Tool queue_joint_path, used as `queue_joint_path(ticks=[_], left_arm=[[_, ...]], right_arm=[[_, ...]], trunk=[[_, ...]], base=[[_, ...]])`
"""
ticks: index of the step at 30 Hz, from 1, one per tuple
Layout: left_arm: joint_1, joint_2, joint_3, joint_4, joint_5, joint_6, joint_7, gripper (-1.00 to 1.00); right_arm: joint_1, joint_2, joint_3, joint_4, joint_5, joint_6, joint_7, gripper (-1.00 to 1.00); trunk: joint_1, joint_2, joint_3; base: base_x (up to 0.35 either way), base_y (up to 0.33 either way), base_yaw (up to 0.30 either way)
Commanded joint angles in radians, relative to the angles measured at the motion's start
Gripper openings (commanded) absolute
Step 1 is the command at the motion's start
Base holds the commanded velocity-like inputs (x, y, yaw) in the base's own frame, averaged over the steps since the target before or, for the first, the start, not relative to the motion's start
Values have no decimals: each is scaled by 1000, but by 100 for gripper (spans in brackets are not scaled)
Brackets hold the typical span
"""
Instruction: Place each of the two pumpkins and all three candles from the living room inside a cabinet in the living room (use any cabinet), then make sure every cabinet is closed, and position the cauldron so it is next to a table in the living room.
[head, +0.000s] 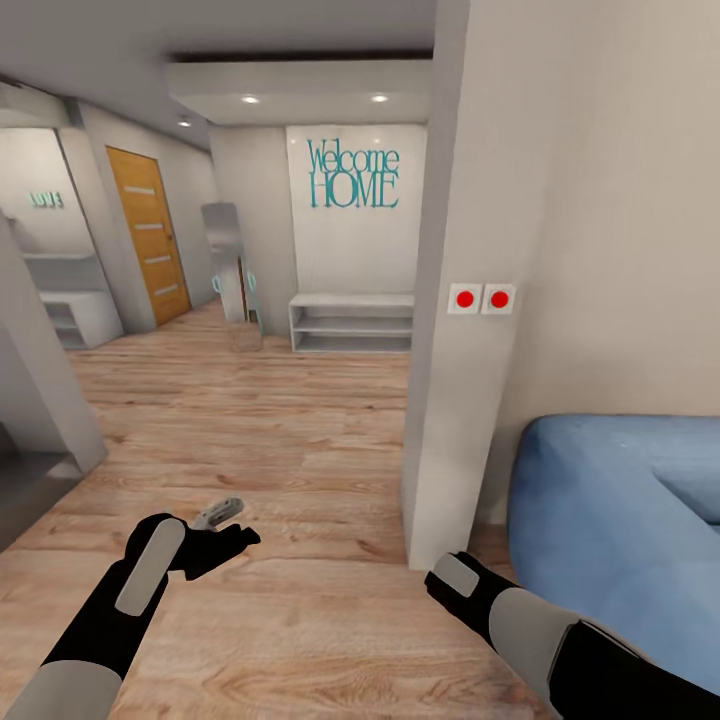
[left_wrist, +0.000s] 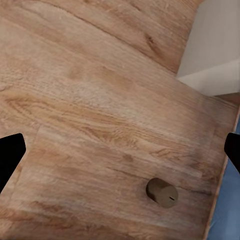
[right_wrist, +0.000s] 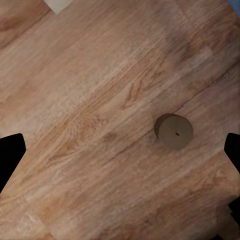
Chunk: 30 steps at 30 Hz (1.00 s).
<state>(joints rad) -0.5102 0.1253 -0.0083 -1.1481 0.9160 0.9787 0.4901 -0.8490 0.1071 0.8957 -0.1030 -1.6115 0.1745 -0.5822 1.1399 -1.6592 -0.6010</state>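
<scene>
Candle (right_wrist: 173, 131) upright on the wood floor (head: 250, 430) near the white wall corner (head: 440, 540) and blue sofa (head: 620, 520) — both grippers' fingers spread apart, empty above it — risk: an off-centre descent tips it, rolling away.

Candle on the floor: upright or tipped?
Upright. Both wrist views show the candle standing on the wood floor, flat round top with wick dot facing up.
</scene>
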Motion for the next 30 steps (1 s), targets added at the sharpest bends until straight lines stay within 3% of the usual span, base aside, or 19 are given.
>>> queue_joint_path(ticks=[1,10,20,25,30], left_arm=[[-1,0,-1,-1,11,2,10,100],[-1,-4,-3,-1,10,2,10,100],[-1,-4,-4,-1,10,2,10,100],[-1,-3,-4,-1,10,2,10,100],[-1,-3,-4,-1,10,2,10,100]], right_arm=[[-1,-1,6,-2,1,7,-2,100],[-1,-1,7,-9,9,-22,90,100],[-1,-1,8,-9,24,-51,99,100],[-1,-1,41,-9,34,-53,99,100],[-1,-1,48,-10,37,-50,99,100]], trunk=[[4,-8,-4],[38,-71,-32],[77,-141,-64],[96,-176,-79],[115,-211,-95]], base=[[0,0,0],[0,0,0],[0,0,0],[0,0,0],[0,0,0]])
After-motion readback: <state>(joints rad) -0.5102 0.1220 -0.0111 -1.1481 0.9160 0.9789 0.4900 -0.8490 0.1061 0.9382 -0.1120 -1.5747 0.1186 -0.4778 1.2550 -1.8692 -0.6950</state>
